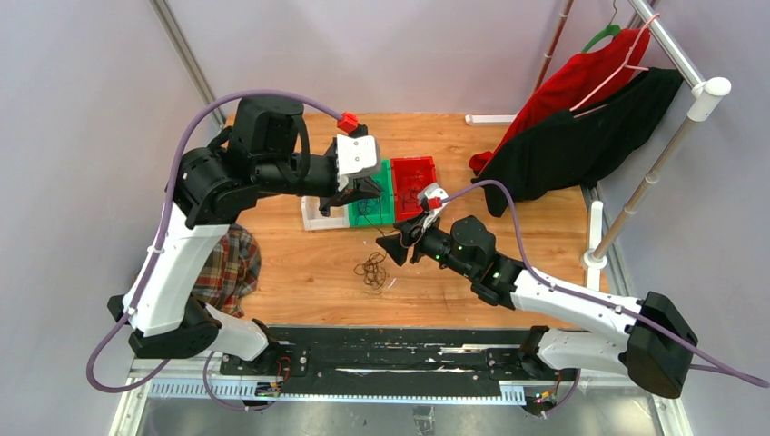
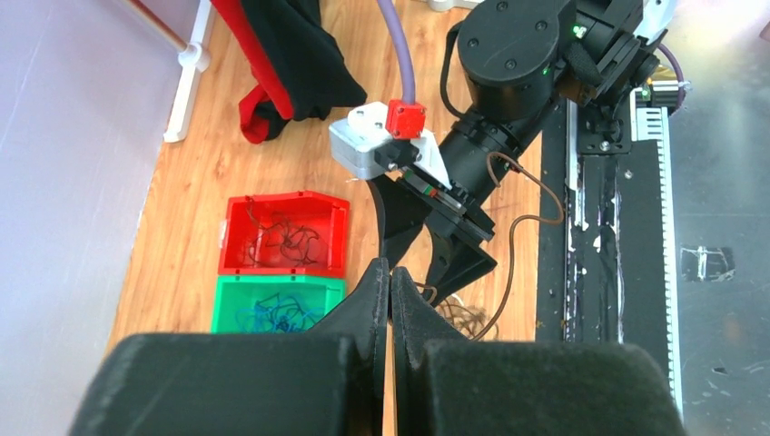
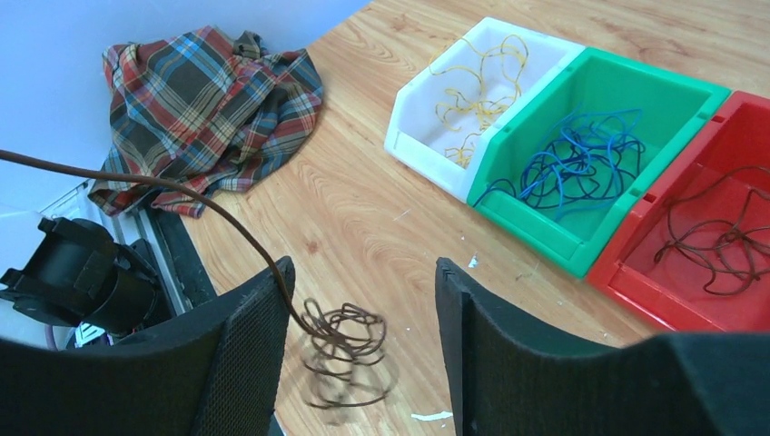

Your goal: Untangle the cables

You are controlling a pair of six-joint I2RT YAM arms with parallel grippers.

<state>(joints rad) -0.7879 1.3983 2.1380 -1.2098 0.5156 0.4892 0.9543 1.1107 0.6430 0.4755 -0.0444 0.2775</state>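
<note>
Lower your right pincer (image 3: 363,272), which is spread wide, straight over the brown cables (image 3: 343,350) hanging above the desk (image 3: 363,209) before the 3 bins (image 3: 531,232), and pinch only 1 strand, while your left pincer (image 2: 390,277) rests pressed together, holding them up by a strand.

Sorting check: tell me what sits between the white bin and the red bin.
The green bin, holding tangled blue cables; the right wrist view shows it.
</note>
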